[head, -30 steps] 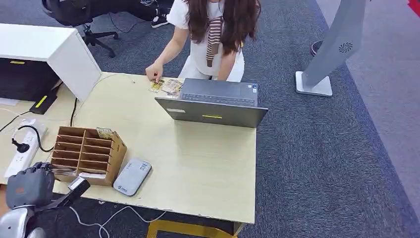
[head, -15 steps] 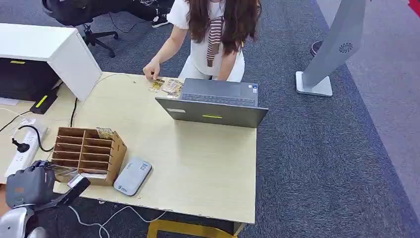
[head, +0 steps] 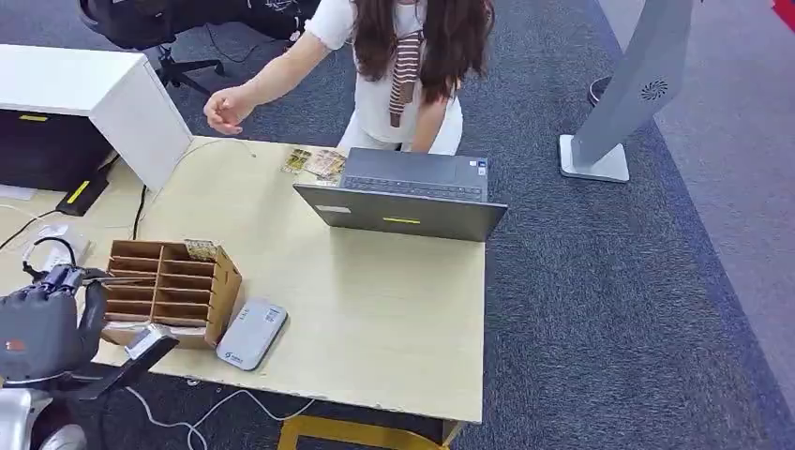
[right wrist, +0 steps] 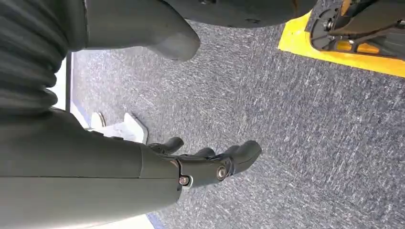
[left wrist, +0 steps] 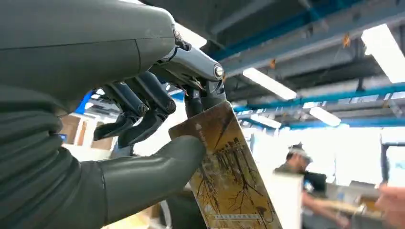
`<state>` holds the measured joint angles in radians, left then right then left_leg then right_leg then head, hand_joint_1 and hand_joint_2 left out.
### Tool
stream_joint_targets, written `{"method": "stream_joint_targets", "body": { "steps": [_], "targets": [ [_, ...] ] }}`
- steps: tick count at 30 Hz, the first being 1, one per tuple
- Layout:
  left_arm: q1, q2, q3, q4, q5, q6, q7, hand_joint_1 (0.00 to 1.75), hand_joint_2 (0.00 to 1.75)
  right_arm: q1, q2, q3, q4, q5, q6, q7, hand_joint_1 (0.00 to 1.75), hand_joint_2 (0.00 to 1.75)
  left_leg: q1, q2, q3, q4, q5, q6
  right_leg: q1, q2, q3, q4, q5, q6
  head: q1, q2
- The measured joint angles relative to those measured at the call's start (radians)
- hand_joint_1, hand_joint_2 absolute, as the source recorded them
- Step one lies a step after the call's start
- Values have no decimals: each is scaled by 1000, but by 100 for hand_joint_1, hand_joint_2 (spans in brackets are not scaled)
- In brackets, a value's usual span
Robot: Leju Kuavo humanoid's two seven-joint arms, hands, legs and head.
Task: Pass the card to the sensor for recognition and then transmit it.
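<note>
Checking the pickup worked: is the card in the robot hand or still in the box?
In hand: the left robot hand pinches the card.

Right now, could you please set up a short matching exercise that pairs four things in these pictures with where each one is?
Things:
1. card
2. grey card reader
3. laptop
4. right robot hand

Places:
A. hanging above the carpet, holding nothing
B. on the table beside the cardboard organiser
C. pinched in the left robot hand
D. open on the table in front of the person

Pairs: 1-C, 2-B, 3-D, 4-A
</note>
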<state>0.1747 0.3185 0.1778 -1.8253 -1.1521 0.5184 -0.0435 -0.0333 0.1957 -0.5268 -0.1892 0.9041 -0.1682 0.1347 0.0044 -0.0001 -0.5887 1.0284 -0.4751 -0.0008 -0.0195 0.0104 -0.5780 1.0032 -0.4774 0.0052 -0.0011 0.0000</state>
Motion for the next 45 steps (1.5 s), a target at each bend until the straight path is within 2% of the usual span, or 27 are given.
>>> {"method": "stream_joint_targets", "body": {
  "steps": [6,14,22,27,34,42,43,44,45],
  "targets": [
    [-39,14,-19,-45,8,4,-11,175,175,0,1,-2,0,13,7,0,0,175,0,0,1,0,1,0,0,0,0,0,0,0,0,0],
    [-193,35,-59,61,-46,-8,-16,175,175,-3,1,-2,0,48,19,0,0,175,0,-1,2,0,2,0,0,0,1,0,1,-1,0,0],
    [-468,62,-93,393,-148,25,-3,175,175,-13,1,10,0,97,37,-1,0,175,0,-2,2,0,5,0,0,-1,2,0,3,-2,-1,0],
    [-593,67,-118,563,-187,26,20,175,175,-13,1,17,0,101,43,-1,0,175,0,-1,1,0,5,0,0,0,1,0,3,-2,0,0],
    [-652,67,-145,709,-219,61,52,175,175,-14,1,21,0,114,47,2,0,175,0,1,1,0,5,0,0,1,0,0,3,-2,0,0],
    [-672,66,-158,781,-212,85,53,175,175,-14,1,26,0,115,51,5,0,175,0,1,1,0,5,0,0,2,0,0,3,-2,0,0],
    [-674,66,-158,786,-212,89,53,10,175,-14,1,26,0,115,52,7,0,175,0,1,1,0,5,0,0,2,0,0,3,-2,0,0],
    [-675,66,-159,790,-212,90,53,0,175,-14,1,26,0,115,52,8,0,175,0,1,1,0,5,0,0,2,0,0,3,-2,0,0],
    [-676,66,-159,794,-212,92,53,0,175,-14,1,26,0,115,53,8,0,175,0,1,1,0,5,0,0,2,0,0,3,-2,0,0]
  ]
}}
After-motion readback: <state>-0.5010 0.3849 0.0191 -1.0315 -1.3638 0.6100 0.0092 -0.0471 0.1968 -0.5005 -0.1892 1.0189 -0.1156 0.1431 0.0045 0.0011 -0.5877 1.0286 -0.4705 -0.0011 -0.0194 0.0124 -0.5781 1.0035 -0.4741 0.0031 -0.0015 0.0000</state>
